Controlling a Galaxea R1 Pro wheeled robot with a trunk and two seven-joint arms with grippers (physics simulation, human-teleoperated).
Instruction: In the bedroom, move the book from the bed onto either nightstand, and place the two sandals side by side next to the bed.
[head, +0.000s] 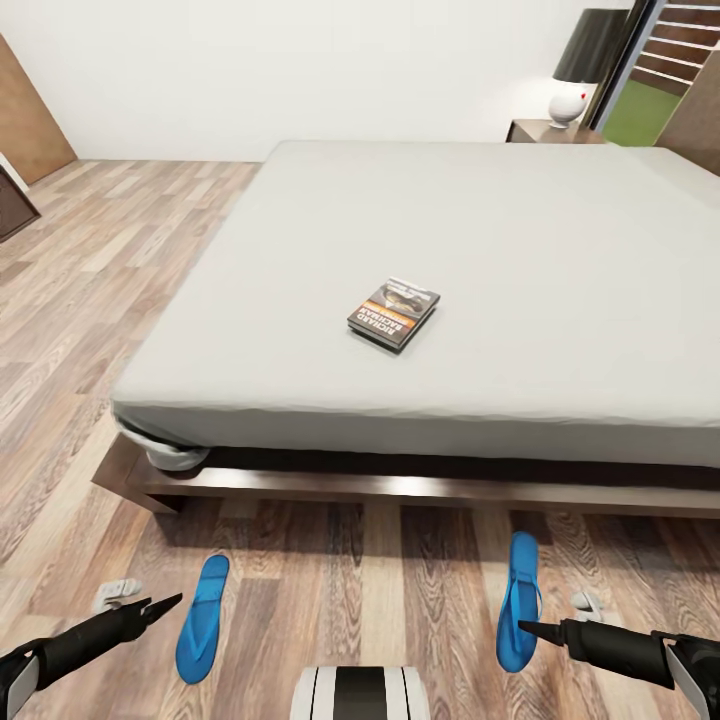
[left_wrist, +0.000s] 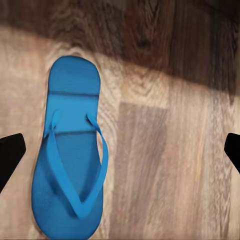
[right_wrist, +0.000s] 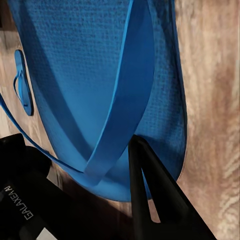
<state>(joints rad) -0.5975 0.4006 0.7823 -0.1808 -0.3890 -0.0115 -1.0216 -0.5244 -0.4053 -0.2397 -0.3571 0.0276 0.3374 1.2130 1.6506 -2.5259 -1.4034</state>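
The right sandal (head: 519, 600) is seen against the floor (head: 400, 580) near the bed (head: 450, 250), long axis running near to far. My right end effector (head: 530, 628) touches its near end, whether it grips I cannot tell. The left sandal (head: 203, 617) lies well apart; my left end effector (head: 165, 606), fingers spread, sits beside it.

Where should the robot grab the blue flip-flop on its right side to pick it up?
Probably the thong strap, coming down from above. That sandal is seen against the wood floor, and the strap arches up off the sole. The right gripper is already at it, whether it grips I cannot tell.
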